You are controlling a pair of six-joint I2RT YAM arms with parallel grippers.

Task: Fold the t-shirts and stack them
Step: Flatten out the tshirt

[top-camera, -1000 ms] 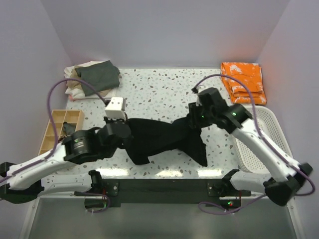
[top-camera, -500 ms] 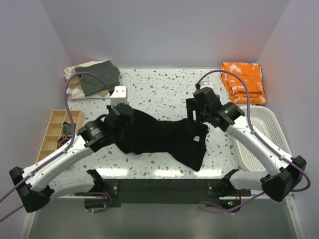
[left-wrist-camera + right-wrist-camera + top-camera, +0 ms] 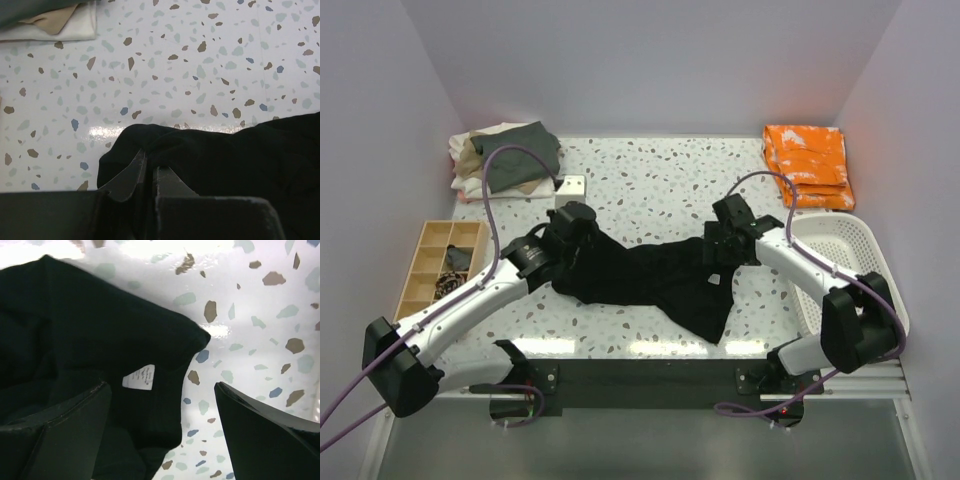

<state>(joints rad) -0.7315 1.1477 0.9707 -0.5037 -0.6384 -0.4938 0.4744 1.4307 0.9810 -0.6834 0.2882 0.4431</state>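
The wooden divided tray (image 3: pixel 428 262) sits at the table's left edge. One of its compartments holds a small dark item (image 3: pixel 458 259), and the one nearer the arms holds something speckled that is too small to make out. The white basket (image 3: pixel 865 248) stands at the right edge, with the right arm crossing its near side and hiding part of the inside.

The black t-shirt (image 3: pixel 650 280) lies crumpled mid-table between the two arms. The left gripper (image 3: pixel 150 170) is pinched tight on a fold at the shirt's left end, with the cloth bunched between the fingers. The right gripper (image 3: pixel 160 390) hangs over the shirt's right corner with its jaws spread wide, gripping nothing; the small white label (image 3: pixel 139 376) shows between its fingers (its print is unreadable).

The folded stack (image 3: pixel 505 158), grey-green over tan and cream, rests at the far left corner. In the left wrist view it is cut off by the frame edge. Folded orange cloth (image 3: pixel 808 165) lies at the far right corner.
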